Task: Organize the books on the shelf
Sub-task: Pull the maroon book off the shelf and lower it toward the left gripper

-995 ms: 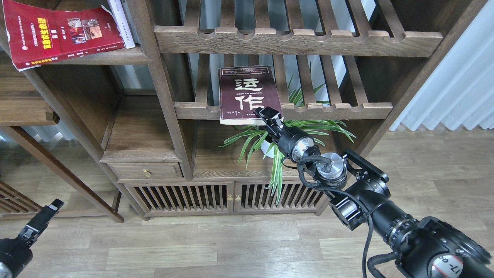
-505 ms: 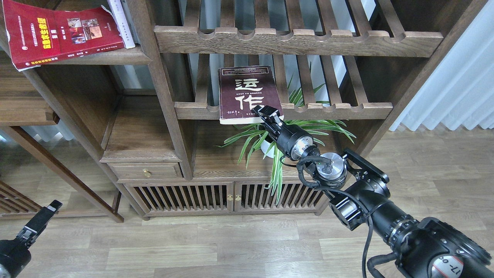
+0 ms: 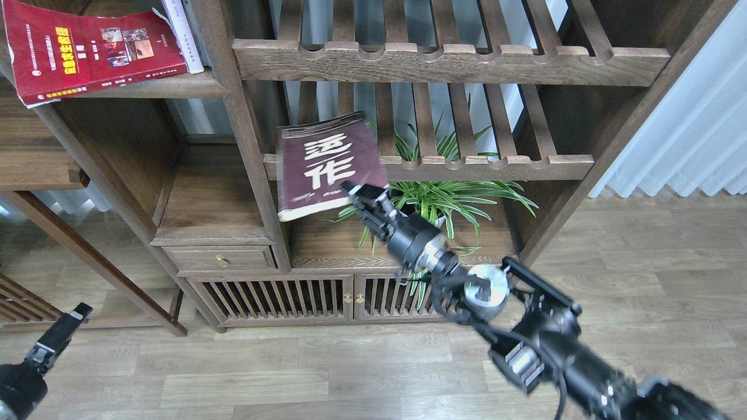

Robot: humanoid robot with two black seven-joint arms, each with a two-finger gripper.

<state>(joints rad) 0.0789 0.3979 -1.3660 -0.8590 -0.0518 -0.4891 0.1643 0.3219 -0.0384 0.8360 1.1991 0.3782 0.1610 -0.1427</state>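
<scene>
My right gripper point(image 3: 357, 193) is shut on the lower right corner of the dark maroon book point(image 3: 327, 163) with big white characters. It holds the book in the air, tilted, in front of the bookcase post and clear of the slatted rack point(image 3: 484, 168). The bright red book point(image 3: 93, 49) with a yellow title lies tilted on the dark plank shelf point(image 3: 175, 86) at upper left. A white book point(image 3: 182, 32) stands next to it, mostly cut off by the frame's top edge. My left gripper point(image 3: 69, 322) hangs low at the bottom left, empty; its fingers cannot be told apart.
A green spider plant point(image 3: 443, 198) in a white pot stands in the compartment under the slatted rack, just behind my right wrist. A second slatted rack point(image 3: 449, 61) runs above. A drawer point(image 3: 219, 258) and slatted cabinet doors point(image 3: 344, 297) sit below. White curtains point(image 3: 694, 134) hang at the right.
My right gripper has pulled the maroon book off the slatted rack and carried it left and toward me, tilting it. The plant is now uncovered. The left arm has barely moved.
</scene>
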